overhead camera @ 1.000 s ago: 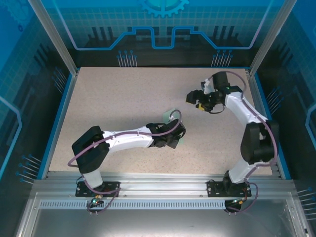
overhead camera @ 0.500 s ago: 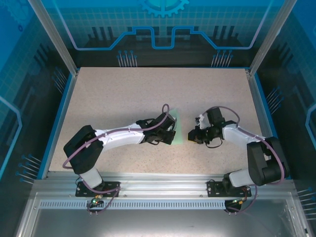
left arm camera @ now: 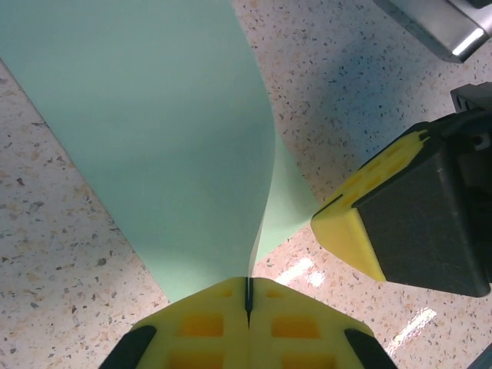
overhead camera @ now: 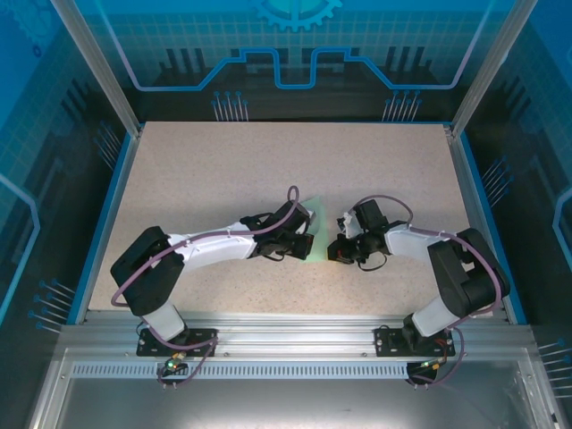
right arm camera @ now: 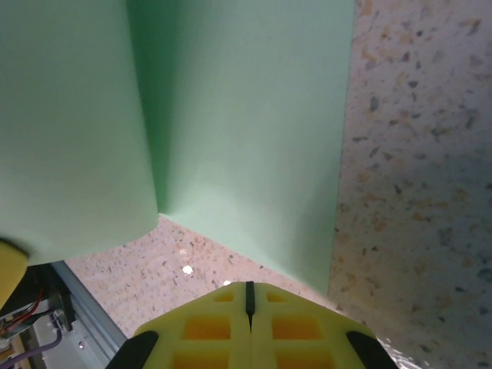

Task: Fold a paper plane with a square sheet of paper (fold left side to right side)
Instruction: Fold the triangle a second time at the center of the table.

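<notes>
Speckled beige tabletop [overhead camera: 223, 161] inside blue-walled enclosure [overhead camera: 295, 54] carrying thin pale mint-green square sheet of paper [overhead camera: 313, 214], lying near centre between both arms. Left gripper [overhead camera: 300, 243] clamping paper edge between closed yellow fingertips [left arm camera: 215, 323], holding one side up as curved flap arching over flat portion resting on tabletop. Right gripper [overhead camera: 338, 250] sitting low just beside paper's right edge, jaws pressed together, yellow tip meeting flat layer; any grip on paper not discernible.

The right end effector [overhead camera: 339, 251] has swung in beside the paper [overhead camera: 314, 215] and closed.
</notes>
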Robot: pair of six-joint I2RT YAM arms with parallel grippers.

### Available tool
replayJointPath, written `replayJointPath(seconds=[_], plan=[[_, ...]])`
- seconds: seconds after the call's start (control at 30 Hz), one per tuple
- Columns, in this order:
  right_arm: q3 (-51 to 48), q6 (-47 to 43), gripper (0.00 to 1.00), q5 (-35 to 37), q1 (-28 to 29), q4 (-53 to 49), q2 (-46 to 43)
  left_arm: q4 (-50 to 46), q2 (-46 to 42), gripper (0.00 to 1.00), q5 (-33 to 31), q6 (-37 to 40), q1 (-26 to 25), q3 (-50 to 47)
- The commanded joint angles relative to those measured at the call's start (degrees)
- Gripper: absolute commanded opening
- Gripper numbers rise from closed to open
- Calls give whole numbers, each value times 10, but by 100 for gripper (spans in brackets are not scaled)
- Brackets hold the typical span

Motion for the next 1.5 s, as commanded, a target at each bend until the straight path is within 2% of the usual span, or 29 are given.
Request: replayJointPath(seconds=[0.0, 0.23, 0.67, 1.47], plan=[[15, 5, 3, 26, 9, 8, 10, 2, -17, 0, 17, 3, 8, -11], [29, 4, 3, 48, 10, -10, 21, -4, -14, 0, 17, 12, 15, -12], [66, -10, 5, 92, 20, -103, 81, -17, 16, 0, 13, 40, 33, 1], [69, -19, 6, 97, 26, -119, 91, -33, 86, 0, 11, 71, 62, 60]])
